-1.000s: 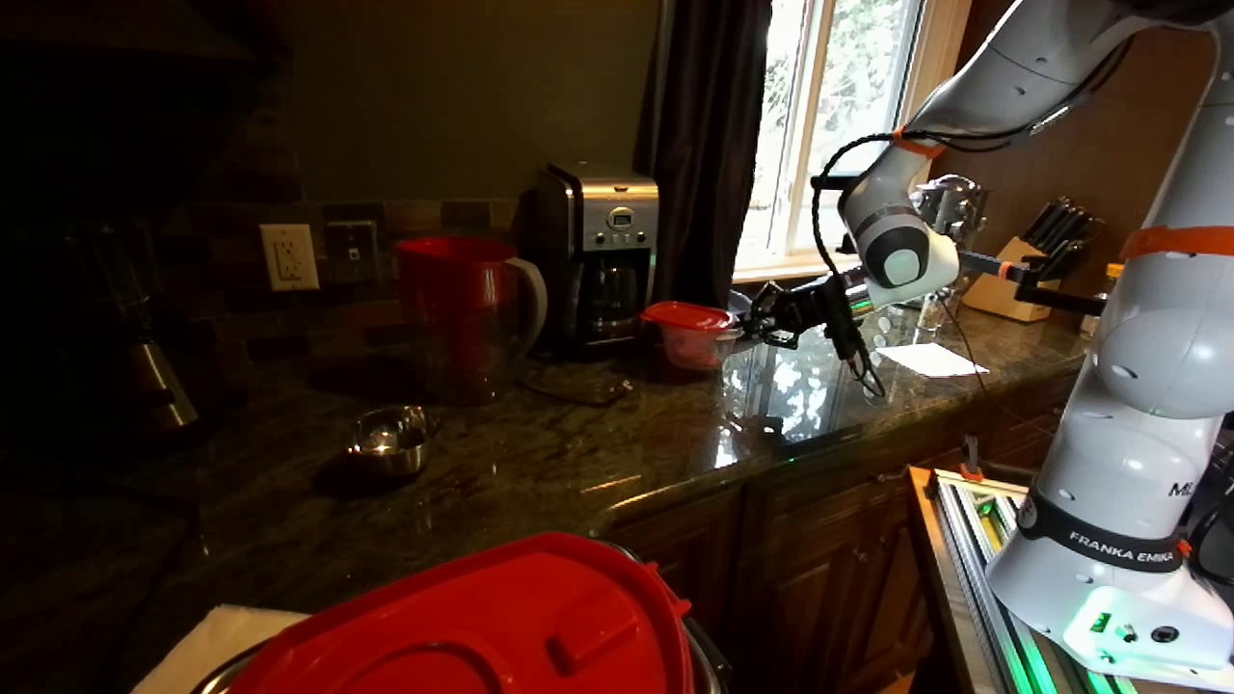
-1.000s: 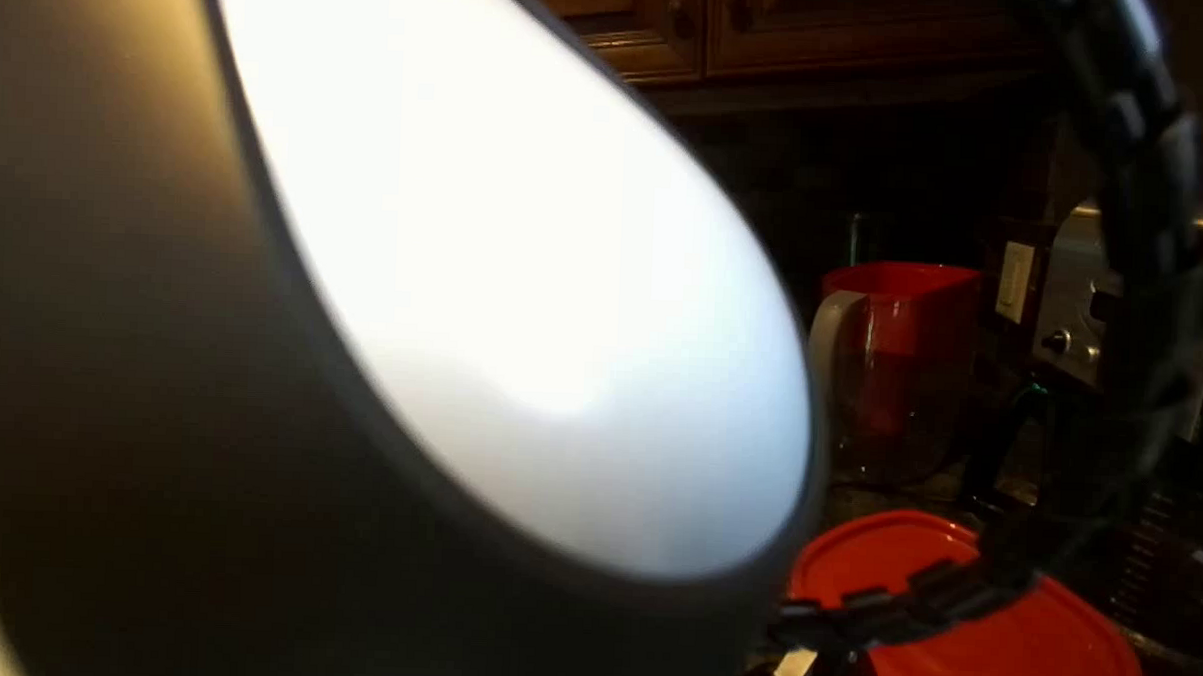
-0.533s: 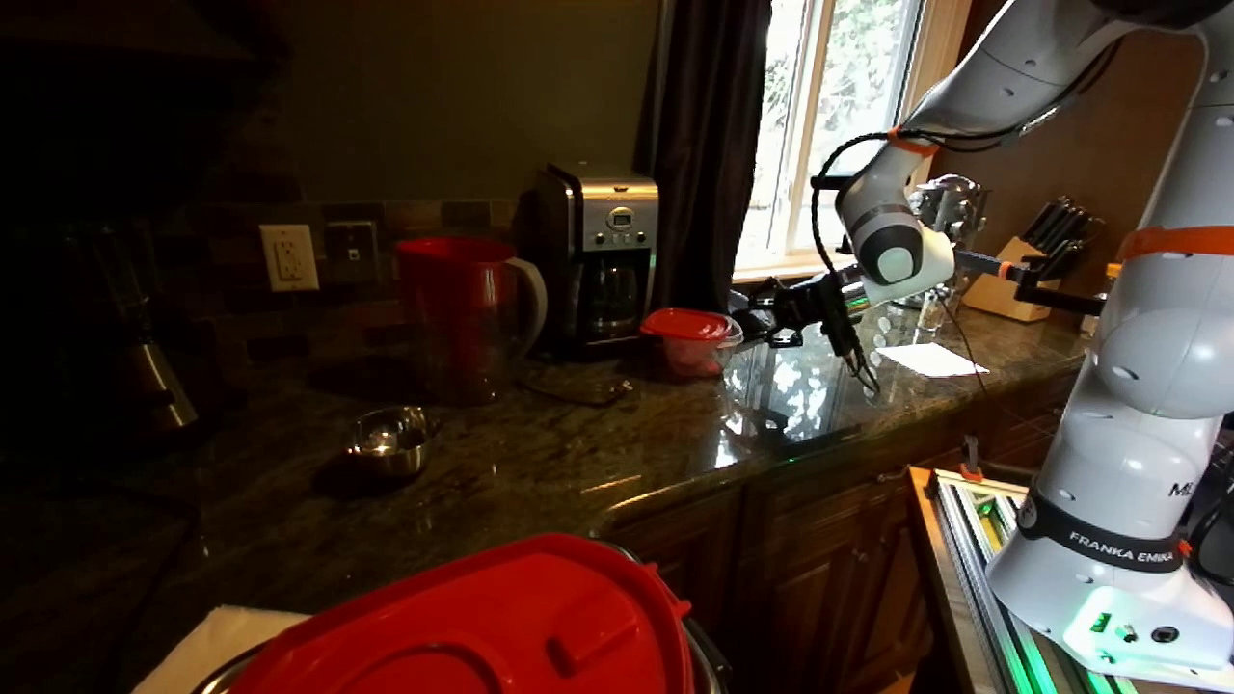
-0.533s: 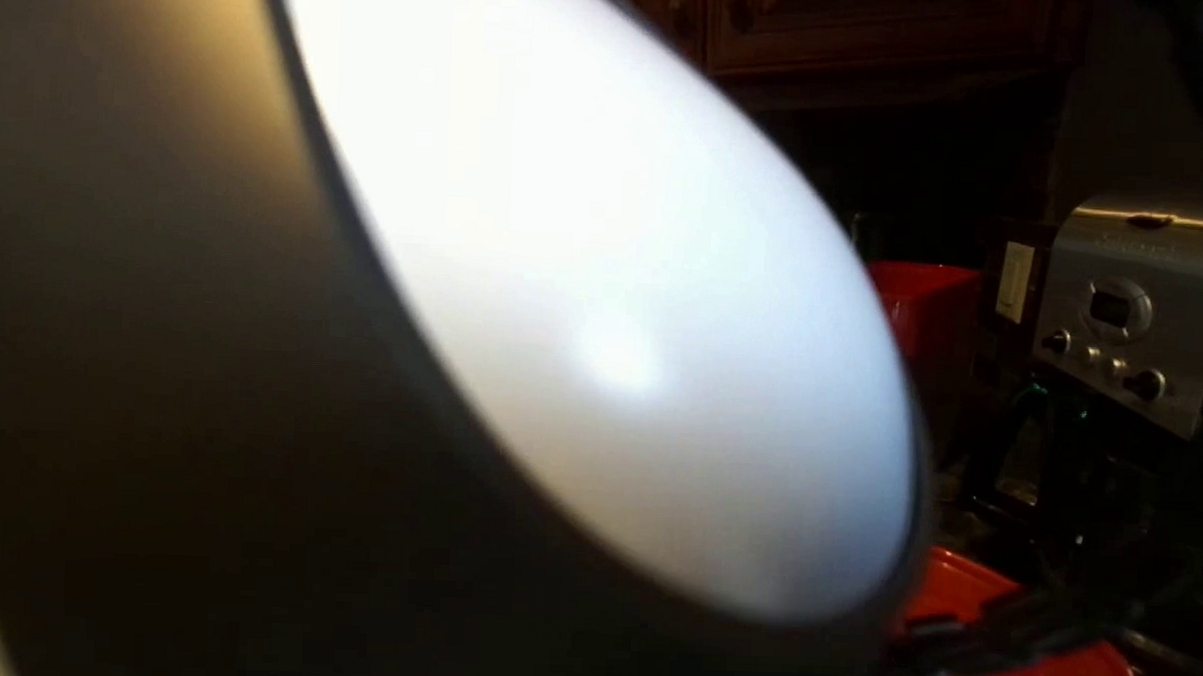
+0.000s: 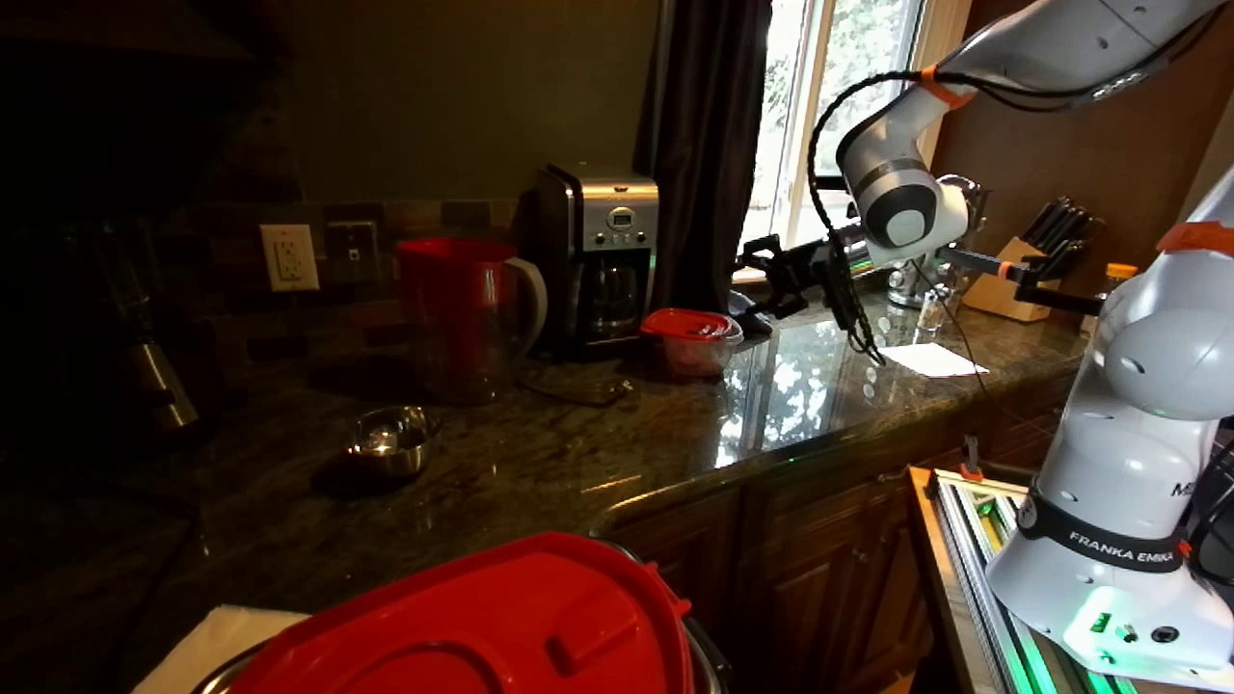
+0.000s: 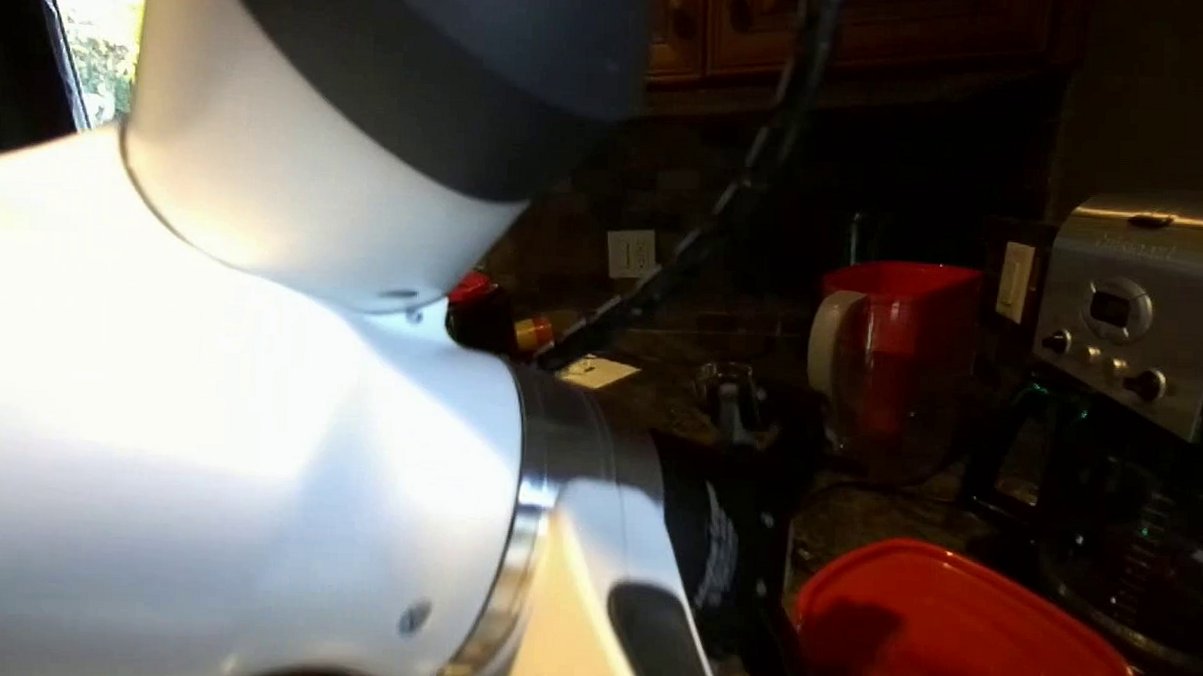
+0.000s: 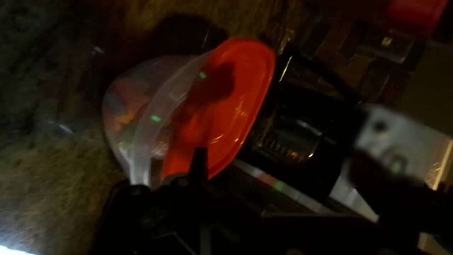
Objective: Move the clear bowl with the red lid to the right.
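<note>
Fingers [image 7: 199, 170] stood spread, gripping nothing | clear bowl with the red lid [image 5: 692, 341] sat on the table [image 5: 559, 463], toward eight o'clock from them in an exterior view, lower, apart | any grip, I judged, needed descent that way

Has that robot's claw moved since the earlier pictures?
Yes, upward: in an exterior view, the claw was below the window earlier; now its upper part overlaps it.
</note>
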{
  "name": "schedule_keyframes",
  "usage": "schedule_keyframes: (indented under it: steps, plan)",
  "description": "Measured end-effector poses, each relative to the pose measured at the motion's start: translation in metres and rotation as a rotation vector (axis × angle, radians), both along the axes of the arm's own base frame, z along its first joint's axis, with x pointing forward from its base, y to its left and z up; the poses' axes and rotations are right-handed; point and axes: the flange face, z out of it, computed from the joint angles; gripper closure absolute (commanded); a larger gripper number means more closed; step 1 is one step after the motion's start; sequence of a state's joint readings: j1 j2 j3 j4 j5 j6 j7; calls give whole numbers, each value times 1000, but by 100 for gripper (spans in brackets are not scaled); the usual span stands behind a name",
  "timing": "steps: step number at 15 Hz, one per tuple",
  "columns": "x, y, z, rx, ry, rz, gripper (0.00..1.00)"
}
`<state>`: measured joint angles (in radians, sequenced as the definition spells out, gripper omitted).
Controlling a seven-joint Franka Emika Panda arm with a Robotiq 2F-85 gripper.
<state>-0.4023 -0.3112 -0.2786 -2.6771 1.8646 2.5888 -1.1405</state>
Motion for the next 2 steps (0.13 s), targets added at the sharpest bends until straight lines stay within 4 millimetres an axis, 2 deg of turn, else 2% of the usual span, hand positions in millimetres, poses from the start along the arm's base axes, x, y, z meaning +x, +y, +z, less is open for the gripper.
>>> schedule_keyframes:
  steps: [2]
  plan:
    - [12,31,17,-53,-17,108,0]
